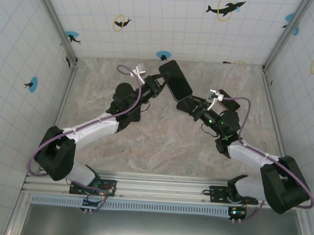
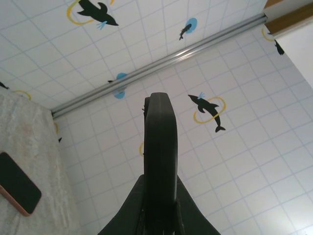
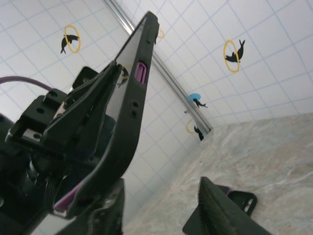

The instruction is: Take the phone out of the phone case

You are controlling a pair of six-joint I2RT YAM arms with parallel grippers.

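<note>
A marbled grey worktop (image 1: 160,144) lies between white tiled walls. The top view shows the glossy face of the black cased phone (image 1: 175,80), raised mid-air. The right wrist view shows its thick edge and purple button. The jaws of the left gripper (image 1: 160,88) clamp it. Those of the right gripper (image 3: 159,196) stand apart beside it. The left wrist view catches a coral-rimmed black slab (image 2: 17,183) lying flat.

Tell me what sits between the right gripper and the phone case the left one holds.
Nothing. In the right wrist view the open right gripper stands close beside the phone case.
</note>
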